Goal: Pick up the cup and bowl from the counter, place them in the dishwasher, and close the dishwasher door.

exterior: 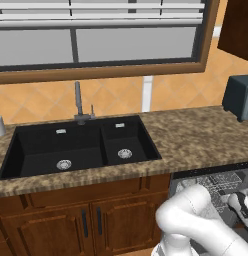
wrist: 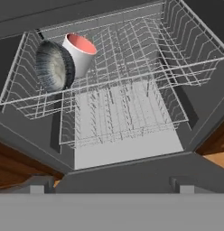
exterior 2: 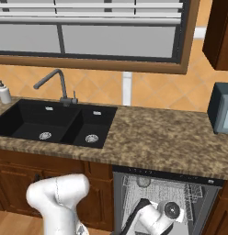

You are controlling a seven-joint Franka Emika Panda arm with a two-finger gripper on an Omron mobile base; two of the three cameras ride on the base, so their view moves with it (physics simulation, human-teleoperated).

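Two items in upper rack (wrist: pixel 132 58), speckled grey bowl (wrist: pixel 53 66), cup (wrist: pixel 80 52) (seemingly red-lined), pincer apart.

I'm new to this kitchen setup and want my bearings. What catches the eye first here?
The open dishwasher, under the counter right of the black double sink, shows its wire racks. In the hand view, a white cup with a red inside lies tipped against a grey bowl in the upper rack's corner.
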